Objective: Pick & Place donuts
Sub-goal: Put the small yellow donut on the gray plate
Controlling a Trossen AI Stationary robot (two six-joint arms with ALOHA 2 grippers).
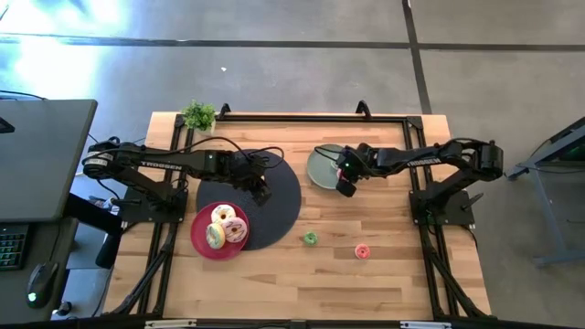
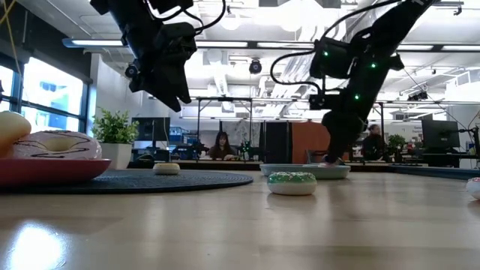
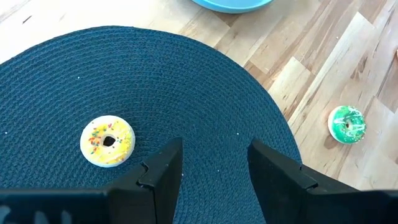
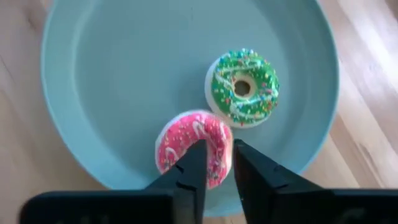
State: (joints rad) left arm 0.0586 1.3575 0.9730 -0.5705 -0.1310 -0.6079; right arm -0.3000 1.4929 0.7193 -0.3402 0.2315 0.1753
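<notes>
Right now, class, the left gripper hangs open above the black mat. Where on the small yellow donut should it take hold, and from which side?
From straight above. The yellow donut lies flat on the black mat with nothing touching it, so the left gripper could probably drop one finger outside each opposite rim and squeeze across the whole ring. It sits off to one side of the open fingers, so shift over first.

Grey concrete floor (image 1: 302,64); bright windows (image 2: 46,96); ceiling strip lights (image 2: 247,46); potted plant (image 2: 114,129) on table.

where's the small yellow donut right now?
The yellow donut lies flat on the black mat, to the left of the open left gripper's fingers in the left wrist view. In the low view it sits on the mat, under that gripper.
</notes>
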